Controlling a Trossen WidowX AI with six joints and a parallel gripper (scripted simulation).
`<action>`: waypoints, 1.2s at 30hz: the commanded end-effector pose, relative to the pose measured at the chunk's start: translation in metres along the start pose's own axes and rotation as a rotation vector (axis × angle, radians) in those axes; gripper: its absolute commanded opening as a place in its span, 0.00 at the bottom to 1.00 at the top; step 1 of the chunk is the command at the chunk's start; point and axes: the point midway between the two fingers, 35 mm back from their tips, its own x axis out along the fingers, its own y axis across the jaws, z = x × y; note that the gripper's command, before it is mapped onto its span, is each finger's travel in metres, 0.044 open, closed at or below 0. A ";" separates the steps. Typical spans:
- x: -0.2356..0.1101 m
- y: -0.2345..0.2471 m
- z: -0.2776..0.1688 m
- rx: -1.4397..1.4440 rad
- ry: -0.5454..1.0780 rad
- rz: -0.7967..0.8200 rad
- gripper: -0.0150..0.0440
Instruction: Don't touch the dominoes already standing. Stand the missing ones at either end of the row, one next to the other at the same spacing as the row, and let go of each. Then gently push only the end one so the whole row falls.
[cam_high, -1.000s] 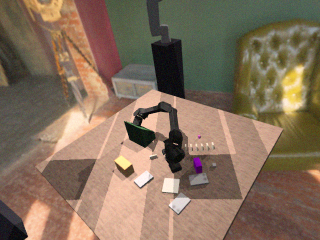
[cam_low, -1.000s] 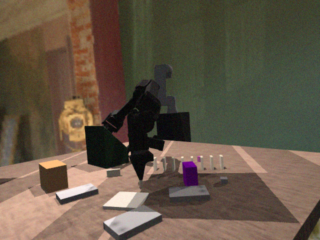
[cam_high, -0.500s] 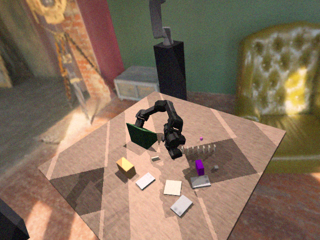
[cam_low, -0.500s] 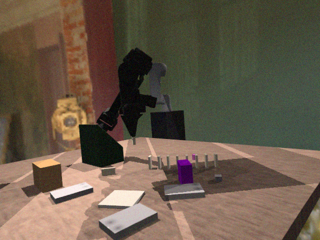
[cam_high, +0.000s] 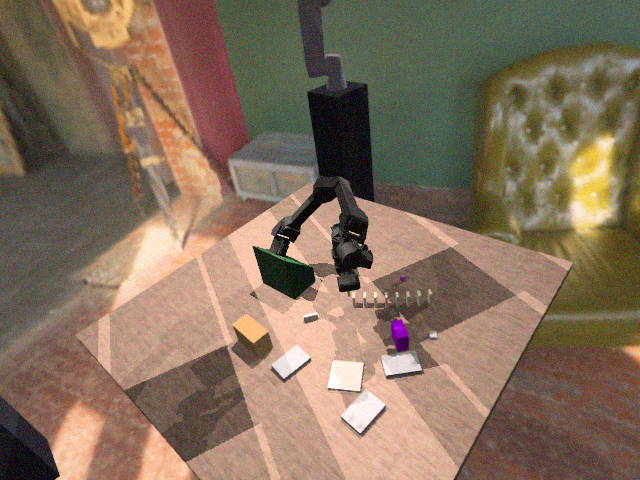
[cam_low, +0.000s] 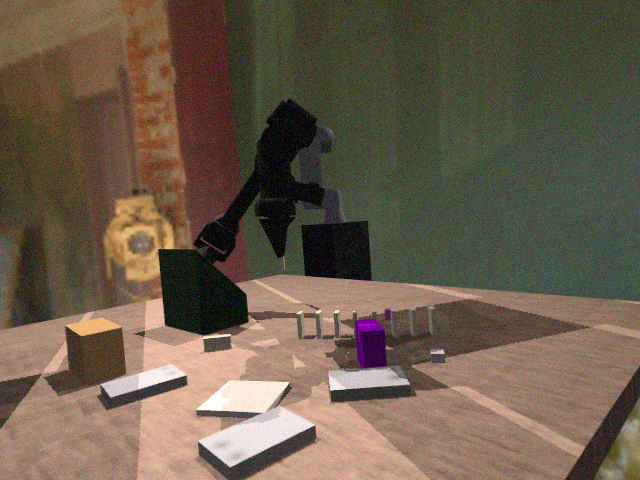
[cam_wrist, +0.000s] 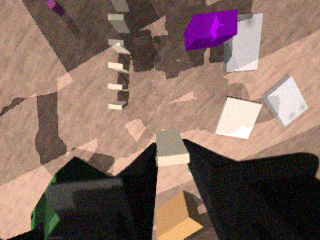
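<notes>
Domino (cam_wrist: 171, 147): pinched in the gripper (cam_wrist: 172, 157), aloft above the surface (cam_high: 465, 330).
Row (cam_high: 391, 297): standing near.
Risk: lowering too close could topple it early.

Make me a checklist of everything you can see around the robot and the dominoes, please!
Surface: wooden table with light and dark patches.
Job's things: row of standing dominoes; one domino held in the air; one small pale block lying flat.
Clutter: orange cube, purple block, tiny purple cube, small grey cube, four flat tiles, green wedge.
Gripper: gripper shut on the domino, raised above the table near the row's end.
Cables: nothing seen.
Surroundings: yellow armchair, black pedestal, grey cabinet, brick wall.
</notes>
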 end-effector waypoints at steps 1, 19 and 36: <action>0.004 0.038 0.000 0.101 -0.004 0.009 0.44; 0.042 0.095 -0.008 0.249 -0.002 0.009 0.44; 0.142 0.102 -0.008 0.248 -0.008 0.017 0.44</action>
